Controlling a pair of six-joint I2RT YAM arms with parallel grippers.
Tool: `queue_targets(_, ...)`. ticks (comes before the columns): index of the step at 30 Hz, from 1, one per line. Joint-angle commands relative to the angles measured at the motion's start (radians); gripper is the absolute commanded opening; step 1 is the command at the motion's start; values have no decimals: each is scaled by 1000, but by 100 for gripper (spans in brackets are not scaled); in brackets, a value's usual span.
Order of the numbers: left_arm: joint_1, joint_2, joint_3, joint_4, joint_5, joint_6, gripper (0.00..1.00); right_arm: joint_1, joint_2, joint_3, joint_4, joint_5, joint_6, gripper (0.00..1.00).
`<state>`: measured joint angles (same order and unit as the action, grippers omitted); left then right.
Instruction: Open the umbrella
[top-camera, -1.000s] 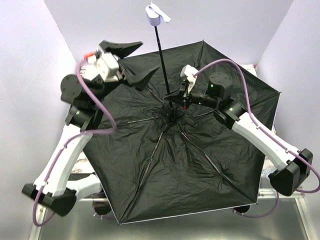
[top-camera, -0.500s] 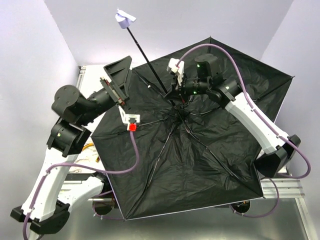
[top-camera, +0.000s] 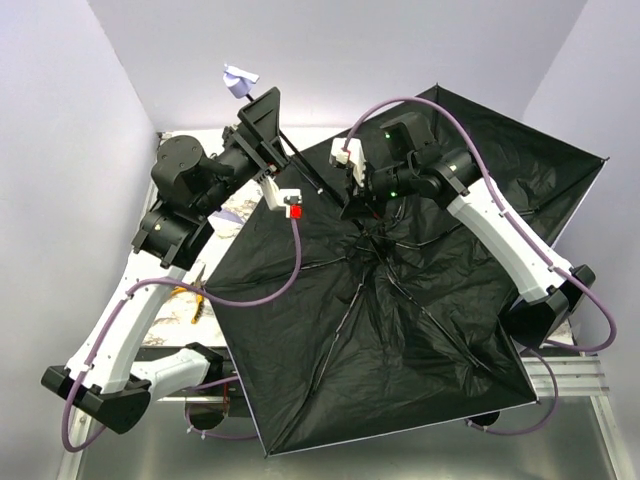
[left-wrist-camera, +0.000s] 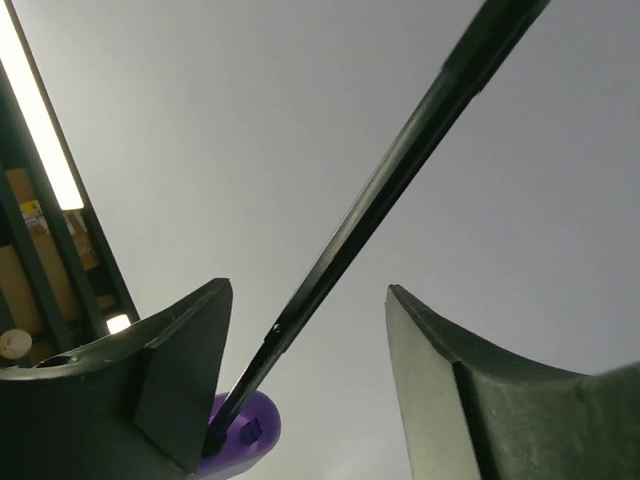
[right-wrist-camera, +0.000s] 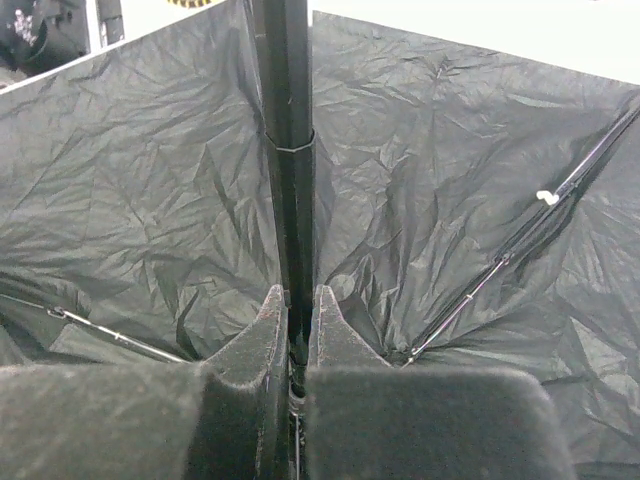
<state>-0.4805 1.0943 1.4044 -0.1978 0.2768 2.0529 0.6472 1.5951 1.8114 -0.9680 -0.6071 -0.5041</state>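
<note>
The umbrella (top-camera: 400, 320) is open, its black lining and ribs facing the top camera. Its thin black shaft (top-camera: 312, 172) slants up-left to the small lavender handle (top-camera: 239, 80). My right gripper (top-camera: 357, 205) is shut on the shaft just above the hub, and the right wrist view shows its fingertips (right-wrist-camera: 272, 312) pinching the shaft (right-wrist-camera: 286, 120). My left gripper (top-camera: 268, 128) is open near the handle. In the left wrist view the shaft (left-wrist-camera: 400, 180) passes between its spread fingers (left-wrist-camera: 190, 350), close to the left one, with the handle (left-wrist-camera: 240, 440) beyond.
The canopy (right-wrist-camera: 470, 130) covers most of the table. A marbled strip of table (top-camera: 232, 210) shows at the left, with yellow-handled pliers (top-camera: 200, 292) on it. Pale walls stand close on three sides. A ceiling light strip (left-wrist-camera: 38, 110) shows in the left wrist view.
The right arm has tilted the umbrella, swinging shaft and handle left and the canopy right. The left arm has swung round, its open fingers now astride the shaft near the handle.
</note>
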Motion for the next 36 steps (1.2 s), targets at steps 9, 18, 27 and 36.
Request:
queue_targets(9,81,31,67,153,-18,138,11,8,-15,-52,-96,-112,34,0)
queue_targets(18,82,43,43,349,96,124,0,7,9,-163,-81,-51,125,15)
queue_targets(27,83,42,33,368,81,112,0,6,-14,-254,-177,-36,14,22)
queue_targets(36,90,27,-8,399,98,112,0,5,-43,-238,-74,63,-2,11)
